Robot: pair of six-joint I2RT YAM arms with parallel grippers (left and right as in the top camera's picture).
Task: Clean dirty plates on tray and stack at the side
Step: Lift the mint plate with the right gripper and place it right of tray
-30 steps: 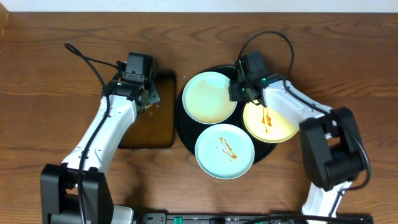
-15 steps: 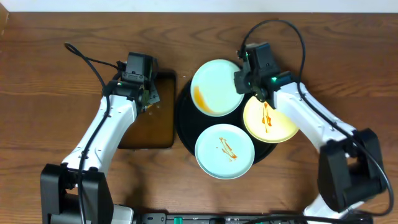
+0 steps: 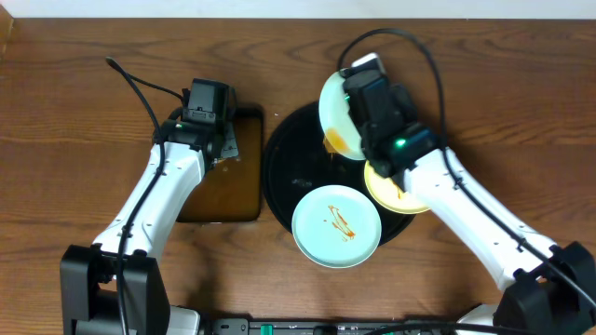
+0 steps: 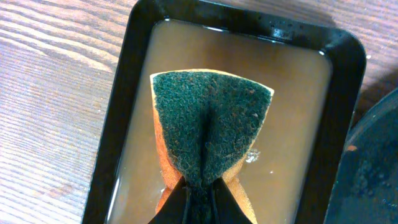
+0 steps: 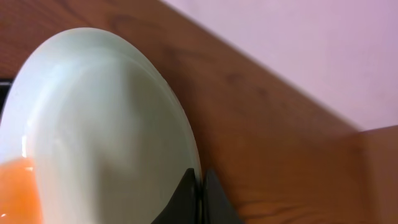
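Overhead: the right arm (image 3: 466,214) reached from the near right corner of the surface (image 3: 74,74) toward its far edge. It held a mint plate (image 3: 337,116) tilted over the black tray (image 3: 284,177). A smeared mint plate (image 3: 336,224) and the yellow plate (image 3: 391,197) (half hidden by the arm) lay on that tray. The left arm (image 3: 158,195) stretched over the brown tray (image 3: 244,186).

Left wrist: the left jaws were pinched tight on a green-faced sponge (image 4: 208,130) above brown liquid.

Right wrist: the right jaws nipped the tilted plate's rim, with orange sauce (image 5: 15,190) pooled low.
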